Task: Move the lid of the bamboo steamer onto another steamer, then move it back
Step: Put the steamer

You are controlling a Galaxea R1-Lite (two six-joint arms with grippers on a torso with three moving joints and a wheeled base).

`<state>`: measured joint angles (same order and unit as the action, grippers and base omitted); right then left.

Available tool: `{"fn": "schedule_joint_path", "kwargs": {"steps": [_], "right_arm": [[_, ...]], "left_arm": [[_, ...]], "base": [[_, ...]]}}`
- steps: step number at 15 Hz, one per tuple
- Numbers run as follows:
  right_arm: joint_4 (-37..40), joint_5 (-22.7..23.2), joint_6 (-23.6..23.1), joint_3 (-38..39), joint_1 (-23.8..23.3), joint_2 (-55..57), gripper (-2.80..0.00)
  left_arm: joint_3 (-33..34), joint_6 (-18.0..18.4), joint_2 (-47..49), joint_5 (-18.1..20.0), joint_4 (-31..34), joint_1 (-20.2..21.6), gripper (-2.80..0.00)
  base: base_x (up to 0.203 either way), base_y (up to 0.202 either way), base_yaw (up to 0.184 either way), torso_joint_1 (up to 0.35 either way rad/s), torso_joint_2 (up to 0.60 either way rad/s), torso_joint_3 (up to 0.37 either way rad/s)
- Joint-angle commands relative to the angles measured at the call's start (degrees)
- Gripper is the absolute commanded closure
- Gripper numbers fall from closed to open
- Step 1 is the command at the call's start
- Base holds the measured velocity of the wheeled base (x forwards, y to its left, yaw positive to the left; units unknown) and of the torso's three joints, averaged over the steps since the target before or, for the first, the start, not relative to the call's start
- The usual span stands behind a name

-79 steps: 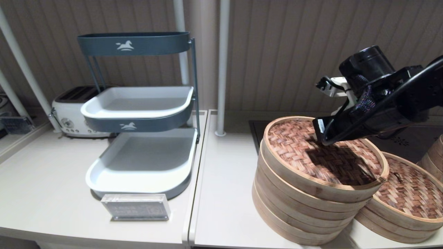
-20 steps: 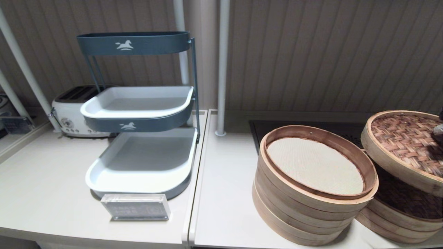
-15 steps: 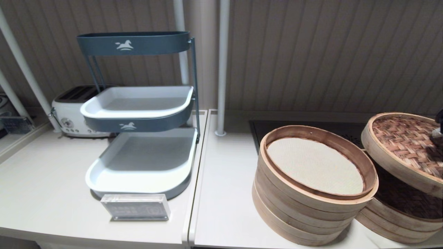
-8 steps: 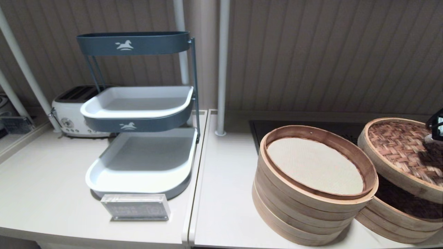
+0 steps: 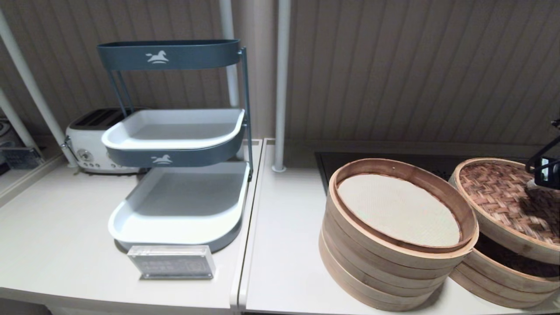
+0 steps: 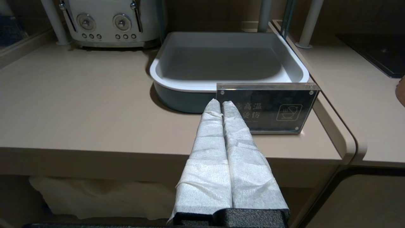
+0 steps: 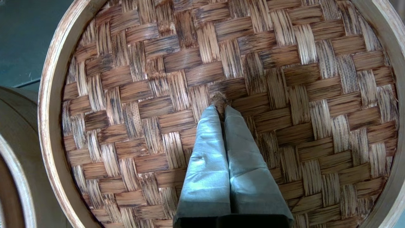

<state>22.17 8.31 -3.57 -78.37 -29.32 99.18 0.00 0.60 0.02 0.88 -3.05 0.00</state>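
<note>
The right hand is clamped on the small loop handle at the centre of the bamboo steamer lid, its two wrapped fingers pressed together around the fibre knot. In the head view only a dark part of this arm shows at the far right edge, above the lid. The lid hangs tilted over another steamer, the low, wide one at the right end of the table: its left side is raised, and a dark gap shows between the lid's pale rim band and the woven top below. Whether the lid's right side touches the low steamer cannot be told, as it runs out of view.

Just left of it, touching or nearly touching, stands the taller steamer stack, uncovered, with the cream liner mat lying flat inside its top tier.

The left hand hovers low at the near edge of the table on the left, fingers together and holding nothing, pointed at the clear sign block. Behind the block is the grey tiered tray rack, and a white toaster stands at the far left.
</note>
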Motion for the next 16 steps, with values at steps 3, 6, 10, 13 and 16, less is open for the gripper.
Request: {"fn": "schedule_joint_path", "kwargs": {"steps": [3, 6, 10, 13, 16], "right_arm": [[-2.28, 0.12, -0.03, 1.62, 0.09, 2.34, 0.00], [-3.03, 0.12, -0.03, 2.10, 0.23, 3.77, 0.00], [-4.04, 0.12, -0.03, 2.99, 0.49, 4.67, 0.00], [-6.04, 0.12, -0.03, 4.83, 0.84, 5.22, 0.00], [-6.68, 0.12, -0.03, 6.87, 1.36, 4.76, 0.00]], "left_arm": [[1.58, 0.02, -0.02, 0.00, -0.03, 0.00, 0.00], [1.58, 0.02, -0.02, 0.00, -0.03, 0.00, 0.00], [1.58, 0.02, -0.02, 0.00, -0.03, 0.00, 0.00], [1.58, 0.02, -0.02, 0.00, -0.03, 0.00, 0.00], [1.58, 0.02, -0.02, 0.00, -0.03, 0.00, 0.00]], "base": [[0.000, 0.000, 0.000, 0.000, 0.00, 0.000], [0.000, 0.000, 0.000, 0.000, 0.00, 0.000], [0.000, 0.000, 0.000, 0.000, 0.00, 0.000], [0.000, 0.000, 0.000, 0.000, 0.00, 0.000], [0.000, 0.000, 0.000, 0.000, 0.00, 0.000]]}}
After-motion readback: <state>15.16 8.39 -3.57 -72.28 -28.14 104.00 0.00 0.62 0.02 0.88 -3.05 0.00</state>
